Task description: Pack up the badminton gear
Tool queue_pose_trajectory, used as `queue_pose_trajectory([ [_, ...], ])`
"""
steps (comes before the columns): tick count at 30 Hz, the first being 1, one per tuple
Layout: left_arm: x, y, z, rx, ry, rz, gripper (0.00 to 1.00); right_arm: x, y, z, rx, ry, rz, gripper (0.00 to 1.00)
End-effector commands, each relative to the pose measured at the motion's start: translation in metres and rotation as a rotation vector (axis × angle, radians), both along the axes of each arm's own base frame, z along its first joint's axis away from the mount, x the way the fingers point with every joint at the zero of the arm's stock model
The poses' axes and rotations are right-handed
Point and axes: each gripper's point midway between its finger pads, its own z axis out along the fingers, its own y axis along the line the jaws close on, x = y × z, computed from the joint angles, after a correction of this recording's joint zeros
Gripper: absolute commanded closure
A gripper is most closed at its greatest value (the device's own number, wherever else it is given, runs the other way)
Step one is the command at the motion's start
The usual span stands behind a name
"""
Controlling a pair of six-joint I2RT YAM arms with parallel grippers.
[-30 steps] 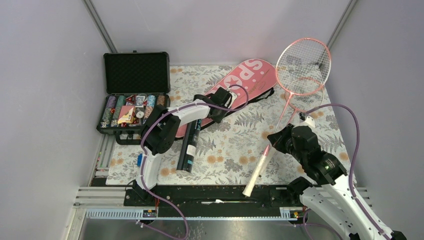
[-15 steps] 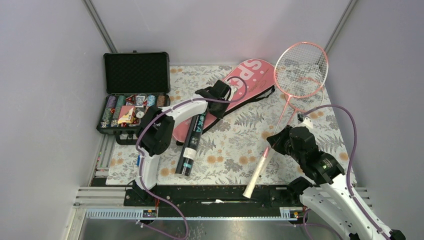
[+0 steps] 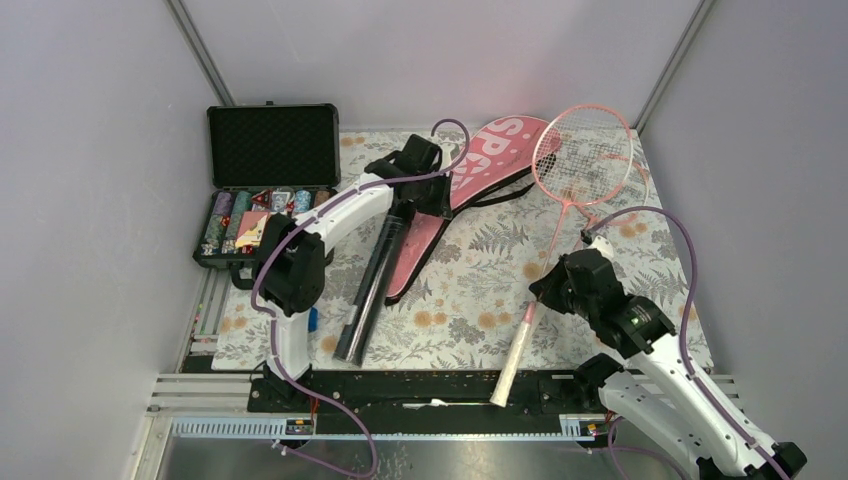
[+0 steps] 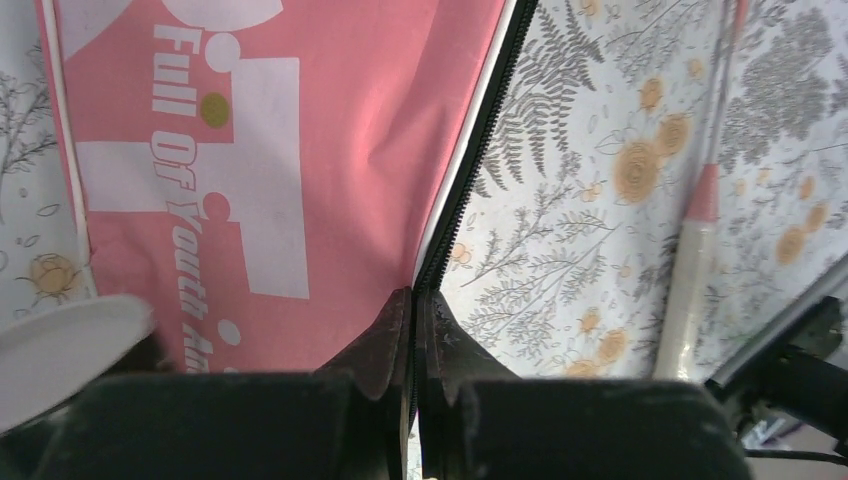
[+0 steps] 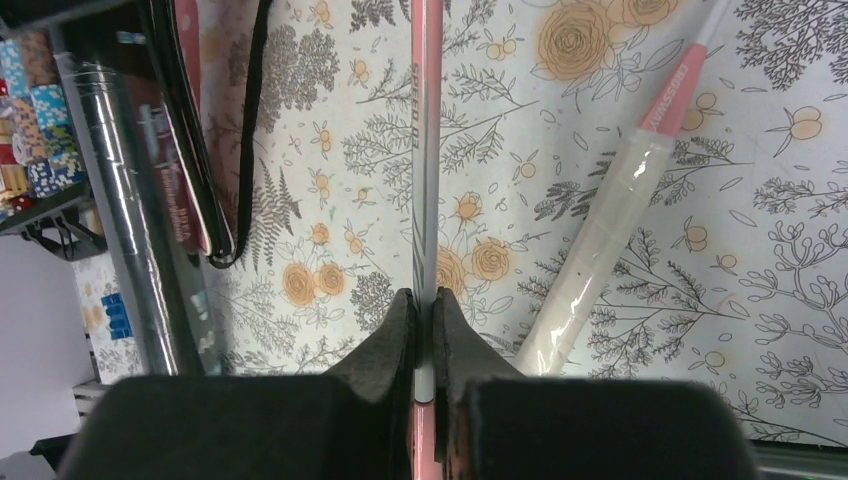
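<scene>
Chips sit in the open case at the worktop's left edge. Just right of it the tube slants toward the near edge. Left tool is pinched together on the bag's zipper edge, near the far wall. Bare worktop follows. Right tool is clamped on a racket shaft.

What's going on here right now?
The left hand is shut on the zippered edge of the pink fabric racket bag. The right hand is shut on the thin shaft of a pink-framed badminton racket. A second racket's white handle and the long black tube lie on the table, not yet packed.
</scene>
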Motion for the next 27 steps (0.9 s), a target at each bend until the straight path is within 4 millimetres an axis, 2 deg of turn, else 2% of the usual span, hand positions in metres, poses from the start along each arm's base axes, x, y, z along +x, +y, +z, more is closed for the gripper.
queue_pose_trajectory([
  [1,0.003,-0.024,0.046,-0.192,-0.007,-0.025,1.0,0.002,0.004,0.015,0.023,-0.037,0.025,1.0],
  [5,-0.003,-0.031,0.047,-0.252,0.033,-0.044,1.0,0.001,0.004,0.014,0.013,-0.038,0.041,1.0],
  [10,-0.007,-0.029,0.042,-0.246,0.043,-0.048,0.95,-0.007,0.007,-0.008,0.019,0.061,0.028,1.0],
  [13,-0.015,-0.026,0.033,-0.235,0.067,-0.065,1.0,-0.012,0.007,-0.021,0.015,0.128,0.014,1.0],
  [17,-0.03,-0.023,0.02,-0.242,0.101,-0.093,1.0,-0.018,-0.01,-0.034,-0.053,0.2,-0.073,1.0],
  [19,-0.035,-0.02,0.013,-0.245,0.112,-0.088,0.88,-0.02,-0.017,-0.035,-0.083,0.225,-0.108,1.0],
  [20,-0.035,-0.019,0.01,-0.247,0.11,-0.084,0.87,-0.021,-0.018,-0.036,-0.088,0.236,-0.113,1.0],
  [21,-0.036,-0.019,0.009,-0.25,0.107,-0.083,0.87,-0.022,-0.018,-0.037,-0.089,0.246,-0.119,1.0],
  [23,-0.039,-0.018,0.007,-0.253,0.112,-0.083,1.0,-0.024,-0.019,-0.04,-0.091,0.27,-0.134,1.0],
  [27,-0.039,-0.017,0.003,-0.243,0.112,-0.08,1.0,-0.027,-0.016,-0.046,-0.087,0.304,-0.134,1.0],
])
